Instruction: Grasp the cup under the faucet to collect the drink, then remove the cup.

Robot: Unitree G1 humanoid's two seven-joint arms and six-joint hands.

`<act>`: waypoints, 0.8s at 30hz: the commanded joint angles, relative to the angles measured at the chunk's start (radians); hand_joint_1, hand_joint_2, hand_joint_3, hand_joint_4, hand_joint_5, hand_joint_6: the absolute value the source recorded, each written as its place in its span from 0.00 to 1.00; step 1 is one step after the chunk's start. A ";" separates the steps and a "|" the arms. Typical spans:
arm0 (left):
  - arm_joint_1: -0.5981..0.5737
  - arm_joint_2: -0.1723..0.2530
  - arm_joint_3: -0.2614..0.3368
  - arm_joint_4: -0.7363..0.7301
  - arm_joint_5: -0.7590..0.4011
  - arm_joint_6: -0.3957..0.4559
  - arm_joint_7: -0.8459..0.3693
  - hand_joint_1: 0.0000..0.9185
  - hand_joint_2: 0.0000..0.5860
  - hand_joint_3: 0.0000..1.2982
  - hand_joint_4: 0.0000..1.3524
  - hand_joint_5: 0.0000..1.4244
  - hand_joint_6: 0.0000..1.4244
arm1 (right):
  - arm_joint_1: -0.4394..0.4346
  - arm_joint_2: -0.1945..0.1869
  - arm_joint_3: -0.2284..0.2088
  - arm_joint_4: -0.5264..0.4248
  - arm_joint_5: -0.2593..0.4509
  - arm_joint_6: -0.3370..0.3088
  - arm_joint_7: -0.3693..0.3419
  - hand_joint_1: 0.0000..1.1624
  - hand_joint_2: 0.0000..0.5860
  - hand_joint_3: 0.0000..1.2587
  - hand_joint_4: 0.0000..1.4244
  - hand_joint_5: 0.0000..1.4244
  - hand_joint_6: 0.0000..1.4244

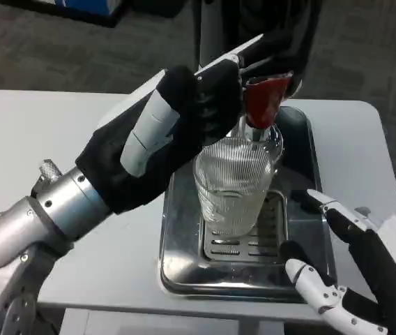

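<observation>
A ribbed clear glass cup [233, 188] stands upright on the slotted grate of a steel drip tray [184, 269], directly under the red faucet [264, 101]. Pale liquid seems to fill its lower part. My left hand [201, 105] is raised at the faucet, with its fingers held open beside the red tap handle just to their right. My right hand [344, 269] hovers well above the tray's front right corner, fingers spread and holding nothing. It is a short way right of the cup and apart from it.
The dark dispenser body [282, 28] rises behind the faucet. My left forearm [51, 209] crosses the white table [37, 132] from the lower left. The table's front edge runs just below the tray.
</observation>
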 commanded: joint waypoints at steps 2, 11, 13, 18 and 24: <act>-0.021 0.043 -0.022 0.044 0.033 -0.048 -0.088 0.00 0.05 0.09 0.10 0.11 0.00 | 0.016 -0.002 0.001 -0.009 0.006 0.001 -0.004 0.22 0.74 0.14 0.12 0.08 0.01; -0.066 0.106 -0.044 0.105 0.078 -0.155 -0.187 0.00 0.07 0.09 0.11 0.12 0.00 | 0.017 -0.001 -0.002 -0.012 0.011 0.000 -0.005 0.22 0.74 0.14 0.13 0.09 0.01; -0.064 0.106 -0.047 0.111 0.070 -0.162 -0.201 0.00 0.07 0.09 0.12 0.12 0.00 | 0.018 -0.001 0.000 -0.012 0.010 0.001 -0.005 0.22 0.74 0.14 0.13 0.09 0.01; -0.059 0.109 -0.046 0.127 0.057 -0.180 -0.224 0.00 0.07 0.10 0.12 0.13 0.00 | 0.019 0.000 0.001 -0.013 0.007 0.000 -0.004 0.22 0.74 0.14 0.13 0.09 0.01; -0.071 0.148 -0.036 0.149 0.060 -0.231 -0.262 0.00 0.07 0.11 0.13 0.13 0.00 | 0.016 0.000 0.003 -0.014 0.003 0.001 -0.002 0.22 0.74 0.14 0.13 0.09 0.01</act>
